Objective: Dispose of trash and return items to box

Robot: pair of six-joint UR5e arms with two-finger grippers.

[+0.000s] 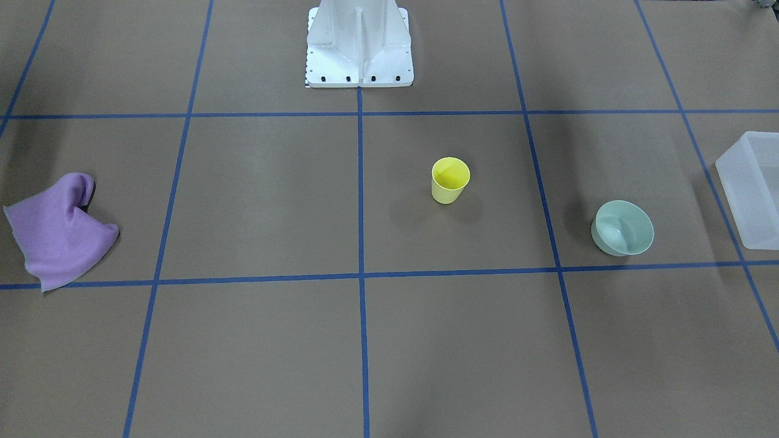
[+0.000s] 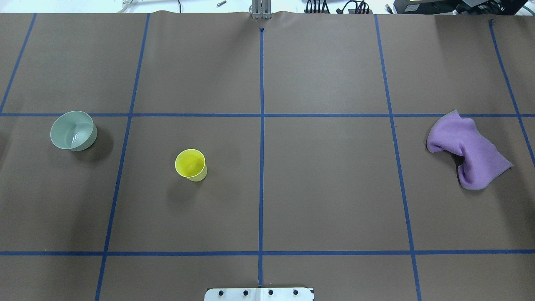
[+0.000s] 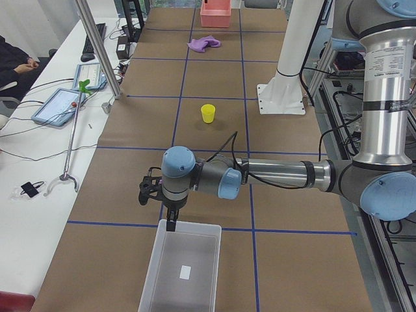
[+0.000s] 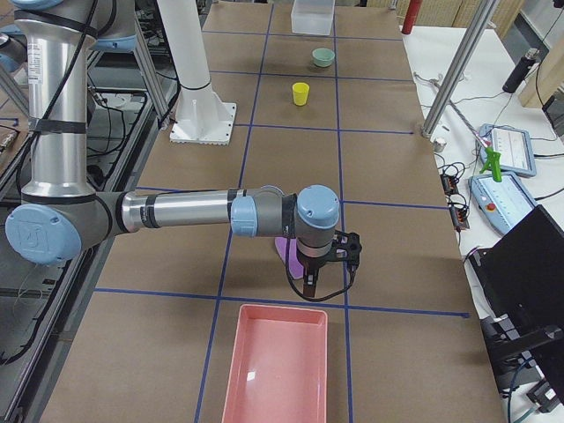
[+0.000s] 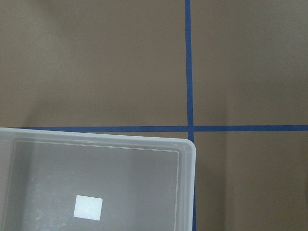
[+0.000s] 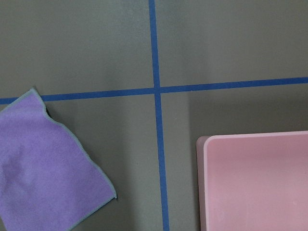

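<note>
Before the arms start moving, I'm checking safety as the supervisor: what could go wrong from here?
1. The left gripper hangs high above the bin, near its wall; lowering straight down could strike the rim.
2. The yellow cup stands upright and looks light; an off-centre grasp might tip it.
3. The bowl is wide and round-sided, so it could slip from a pinch on its rim.

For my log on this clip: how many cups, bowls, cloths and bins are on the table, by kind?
Cups: 1, the yellow cup
Bowls: 1, the mint-green bowl
Cloths: 1, the purple cloth
Bins: 2, the translucent white bin and the pink bin
Total: 5
</note>
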